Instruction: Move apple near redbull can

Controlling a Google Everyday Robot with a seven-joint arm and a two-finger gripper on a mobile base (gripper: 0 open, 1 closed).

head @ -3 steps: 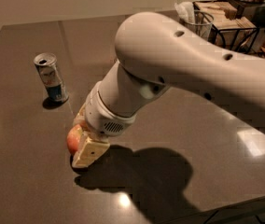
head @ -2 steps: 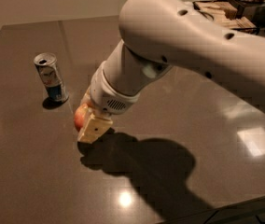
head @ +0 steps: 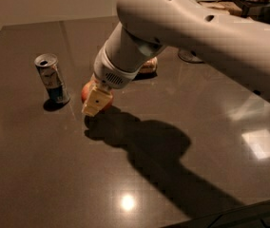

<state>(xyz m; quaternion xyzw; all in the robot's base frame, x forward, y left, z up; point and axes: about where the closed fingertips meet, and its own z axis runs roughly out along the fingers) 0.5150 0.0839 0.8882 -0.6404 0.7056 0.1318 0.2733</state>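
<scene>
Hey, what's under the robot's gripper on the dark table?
The apple, held in the gripper beside the can. Only some red on both sides of the gripper shows; the rest, and whether it touches the table, is covered by the gripper.

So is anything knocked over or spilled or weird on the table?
No, nothing stands out. The redbull can stands upright on the dark table, with no spill around it. The gripper is a little way from the can, at the apple, which it mostly hides.

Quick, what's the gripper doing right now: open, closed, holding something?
Gripper: closed on the apple, close beside the redbull can but not touching it.
</scene>
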